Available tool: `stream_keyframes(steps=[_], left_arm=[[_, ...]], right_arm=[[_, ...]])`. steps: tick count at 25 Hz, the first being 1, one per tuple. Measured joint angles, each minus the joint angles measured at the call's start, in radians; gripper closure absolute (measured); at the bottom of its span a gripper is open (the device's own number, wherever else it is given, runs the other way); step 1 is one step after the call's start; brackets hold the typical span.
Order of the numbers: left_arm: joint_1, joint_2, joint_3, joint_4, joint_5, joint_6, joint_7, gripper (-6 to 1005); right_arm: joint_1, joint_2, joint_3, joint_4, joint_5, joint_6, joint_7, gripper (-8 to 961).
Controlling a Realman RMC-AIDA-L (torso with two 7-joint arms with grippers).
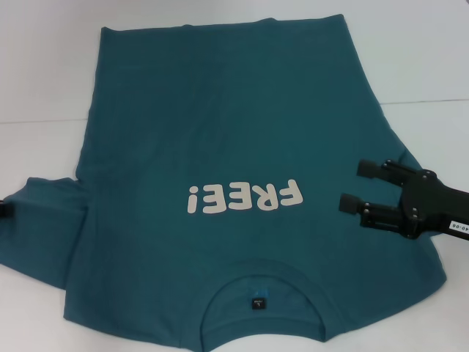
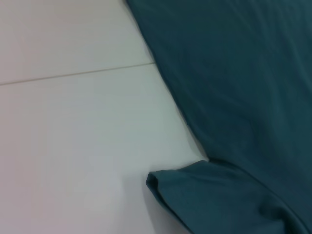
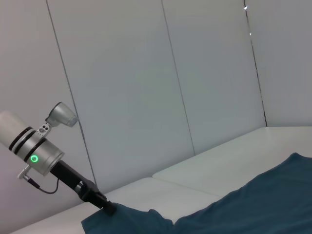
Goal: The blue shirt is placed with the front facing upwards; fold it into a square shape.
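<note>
Near the right edge of the white worktop (image 1: pixel 44 81), the right gripper (image 1: pixel 350 185) is being held over the shirt's right sleeve area, its two black fingers (image 1: pixel 371 169) spread apart with nothing between them. At the left edge, only a dark sliver of the left gripper (image 1: pixel 4 210) is being shown in the head view, touching the tip of the left sleeve (image 1: pixel 51 209); in the right wrist view it is seen pressed down at that sleeve's end, its jaws closed on the cloth.

The blue shirt (image 1: pixel 220 132) is lying spread flat across the middle of the worktop, front up, collar towards the near edge and hem towards the far edge, the white "FREE!" lettering (image 1: pixel 245 198) showing.

By judgement, the first fold is being prepared: the left sleeve is being pulled outward to spread it flat. The next move is calling for the left gripper to draw the left sleeve further outward while the right gripper stays still and open.

The collar's near rim is being cut off by the picture's edge, and the right sleeve is being largely hidden under the right arm.
</note>
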Motion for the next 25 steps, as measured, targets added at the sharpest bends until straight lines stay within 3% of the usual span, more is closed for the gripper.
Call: stream_keyframes(steps=[13,25], left_arm=[[-0.016,0.006,-0.001,0.039,0.024,0.031,-0.005,946],[-0.039,0.028,-0.006,0.038,0.048,0.064,-0.004,948]], right_arm=[[-0.002,0.004,0.000,0.000,0.000,-0.001,0.000,45],[-0.002,0.004,0.000,0.000,0.000,0.000,0.002,45]])
